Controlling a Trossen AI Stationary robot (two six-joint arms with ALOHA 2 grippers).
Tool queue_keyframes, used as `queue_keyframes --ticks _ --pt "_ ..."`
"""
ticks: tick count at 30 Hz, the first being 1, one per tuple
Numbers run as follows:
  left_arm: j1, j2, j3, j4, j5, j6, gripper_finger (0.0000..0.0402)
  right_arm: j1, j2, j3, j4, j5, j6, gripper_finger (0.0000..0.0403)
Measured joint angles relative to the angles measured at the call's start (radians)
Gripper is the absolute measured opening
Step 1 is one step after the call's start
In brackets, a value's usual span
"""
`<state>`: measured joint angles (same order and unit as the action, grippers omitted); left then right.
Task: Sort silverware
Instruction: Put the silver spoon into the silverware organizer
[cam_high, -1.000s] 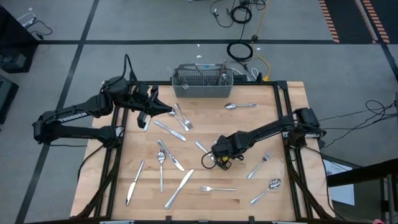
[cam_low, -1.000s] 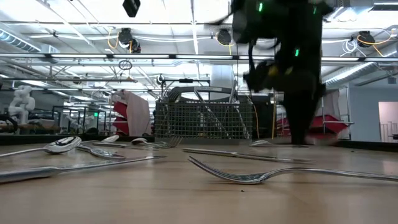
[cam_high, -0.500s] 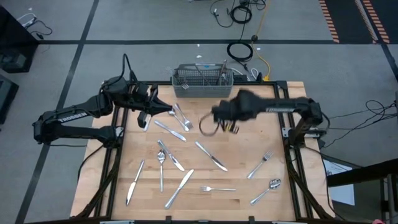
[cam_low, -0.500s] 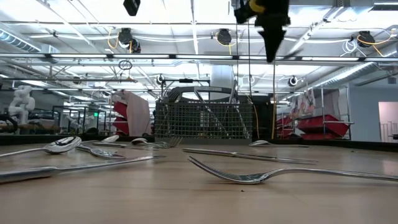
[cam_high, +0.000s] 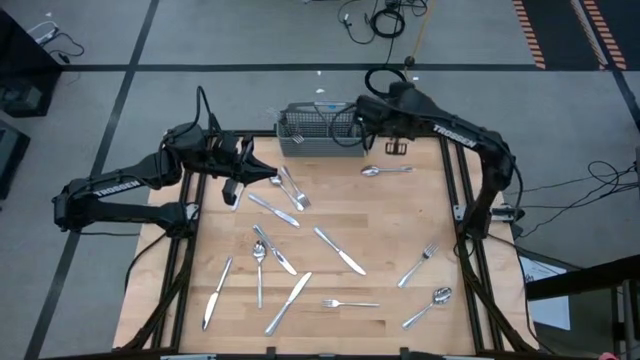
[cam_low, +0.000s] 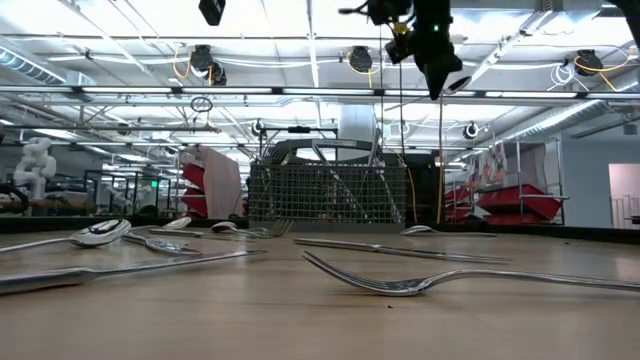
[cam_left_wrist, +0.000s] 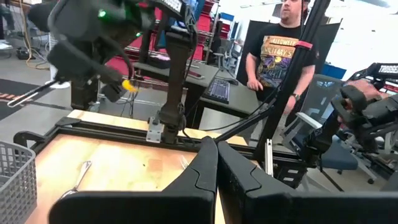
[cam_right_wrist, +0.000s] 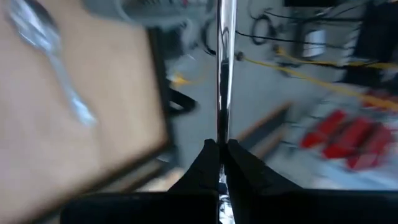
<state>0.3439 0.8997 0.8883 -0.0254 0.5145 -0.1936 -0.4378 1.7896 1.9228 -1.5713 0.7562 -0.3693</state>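
Note:
Several pieces of silverware lie flat on the wooden table: a spoon, a knife, a fork and others. My right gripper is high over the right end of the wire-mesh basket, shut on a slim shiny piece of silverware. The low view shows that gripper well above the basket. My left gripper hovers shut and bare over the table's far left part; its fingertips meet. My right gripper pinches the slim metal piece between its two fingers. The piece runs along the fingers and sticks out well past their tips. It is lifted clear of table and basket. Which kind of piece and which end is held, I cannot tell.
The basket stands at the table's far edge with several pieces upright inside. A person stands beyond the table's right side. Cables lie on the floor behind the basket. Black rails frame the table's sides.
My right gripper has risen from the table's middle and swung toward the far edge, ending over the basket's right end. It has turned as it went and carried the slim piece, lifted clear. My left gripper has kept still.

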Motion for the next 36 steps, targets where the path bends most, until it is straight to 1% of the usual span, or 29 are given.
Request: queue_keyframes --ticks 3,6,9,11,17,19,23,29,36 --pt "0.001 0.000 0.000 -0.001 -0.022 0.000 0.0008 -0.003 0.027 0.000 0.000 0.116 -0.133 0.0000" --pt "0.001 0.000 0.000 -0.001 -0.055 0.001 0.0008 -0.008 0.056 0.000 0.000 0.148 -0.253 0.0000" --pt "0.001 0.000 0.000 -0.001 -0.063 0.021 0.0008 -0.008 0.093 0.000 0.009 0.212 -0.335 0.0000" --pt "0.001 0.000 0.000 -0.001 -0.075 0.025 0.0008 -0.008 0.113 0.000 0.020 0.235 -0.382 0.0000" --pt "0.001 0.000 0.000 -0.001 -0.099 0.027 0.0008 -0.008 0.183 0.000 0.066 0.246 -0.532 0.0000" --pt "0.001 0.000 0.000 -0.001 -0.100 0.027 0.0008 -0.009 0.207 0.000 0.095 0.267 -0.577 0.0000" --pt "0.001 0.000 0.000 -0.001 -0.100 0.027 0.0008 -0.014 0.244 0.000 0.142 0.271 -0.628 0.0000" --pt "0.001 0.000 0.000 -0.001 -0.100 0.027 0.0008 -0.030 0.282 0.000 0.148 0.265 -0.648 0.0000" --pt "0.001 0.000 0.000 -0.002 -0.100 0.027 0.0008 -0.054 0.285 0.000 0.144 0.254 -0.671 0.0000"
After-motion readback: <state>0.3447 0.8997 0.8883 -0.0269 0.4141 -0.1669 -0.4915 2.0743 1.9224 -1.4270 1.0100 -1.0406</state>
